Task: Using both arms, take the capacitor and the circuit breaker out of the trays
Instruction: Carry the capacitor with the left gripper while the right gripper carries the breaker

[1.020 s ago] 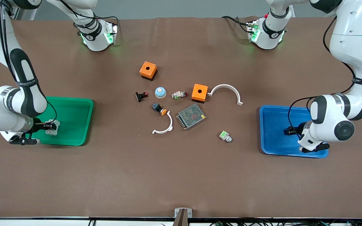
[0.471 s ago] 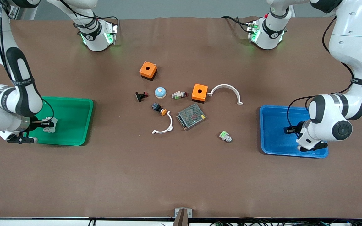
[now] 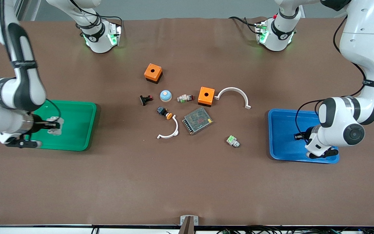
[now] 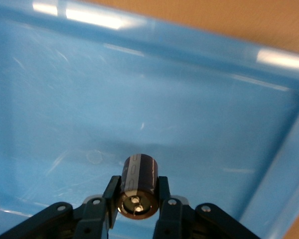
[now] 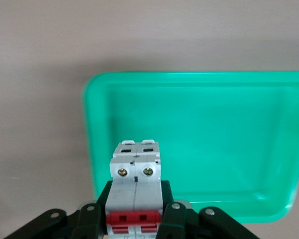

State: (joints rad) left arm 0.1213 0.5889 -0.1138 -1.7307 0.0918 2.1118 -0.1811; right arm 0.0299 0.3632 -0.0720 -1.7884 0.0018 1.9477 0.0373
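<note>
My right gripper [image 3: 51, 125] is shut on the breaker [image 3: 56, 126], a white-grey block with a red switch face, and holds it over the green tray [image 3: 76, 130]. The right wrist view shows the breaker [image 5: 136, 186] between the fingers with the green tray [image 5: 199, 124] below. My left gripper [image 3: 299, 136] is shut on the capacitor [image 4: 138, 185], a stubby black cylinder with a lighter end, and holds it over the blue tray [image 3: 282, 133], whose floor [image 4: 139, 99] fills the left wrist view. In the front view the capacitor is hidden by the gripper.
In the table's middle lie two orange boxes [image 3: 153, 73] [image 3: 206, 96], a black-and-red clip [image 3: 145, 99], a blue dome [image 3: 166, 95], a black push-button with an orange cap [image 3: 164, 112], a metal mesh box [image 3: 197, 120], two white arcs [image 3: 233, 95] [image 3: 169, 130] and a green-topped part [image 3: 232, 141].
The right arm has risen and swung toward the middle of the table, still holding the breaker over the green tray. The left gripper with the capacitor has shifted slightly over the blue tray.
</note>
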